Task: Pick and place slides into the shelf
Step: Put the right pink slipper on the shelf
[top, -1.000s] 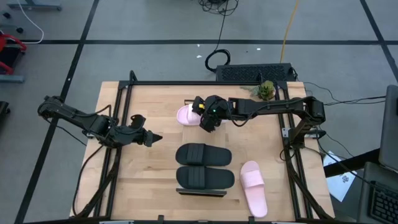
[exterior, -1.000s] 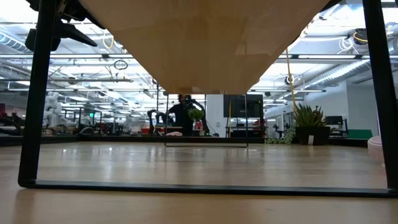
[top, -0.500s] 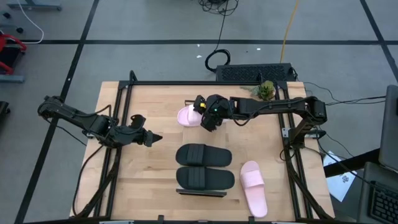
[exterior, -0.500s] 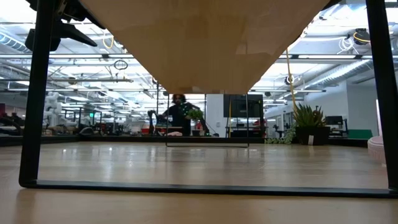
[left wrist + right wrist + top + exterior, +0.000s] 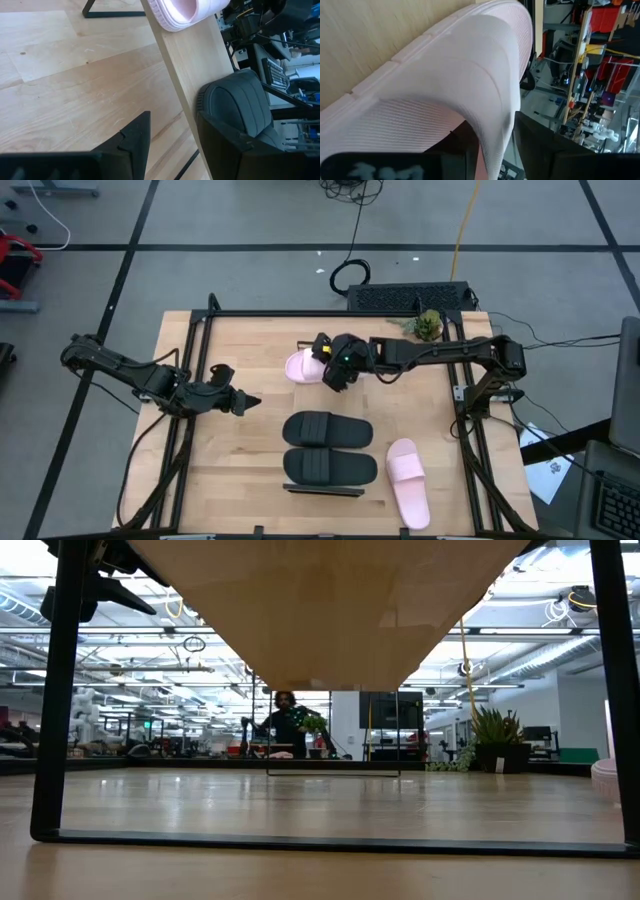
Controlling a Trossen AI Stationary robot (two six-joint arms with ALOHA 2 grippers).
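Observation:
In the high view my right gripper (image 5: 328, 368) reaches in from the table's right and is shut on one pale pink slide (image 5: 300, 366), which lies at the far end of the light-wood shelf (image 5: 330, 395). The two black slides (image 5: 327, 428) (image 5: 330, 465) lie side by side on the shelf's near half. The second pink slide (image 5: 408, 482) lies on the tabletop, to the right of the shelf. My left gripper (image 5: 245, 402) hangs over the table left of the shelf, open by a narrow gap (image 5: 172, 117) and touching nothing. My right gripper (image 5: 495, 131) holds the pink slide by the edge of its wide strap (image 5: 492, 107). One finger (image 5: 457, 150) is under the strap and the other finger (image 5: 545, 150) is outside it. It comes in slanting down from the table's right. The slide's sole (image 5: 167, 15) lies on the shelf's far end.
Black frame rails (image 5: 190, 430) run along the table's left, right and far sides. A small plant (image 5: 428, 325) and a black box (image 5: 410, 297) sit at the far edge. The low view looks under the shelf board (image 5: 330, 610), between its black legs (image 5: 60, 690). A person stands far off in the room.

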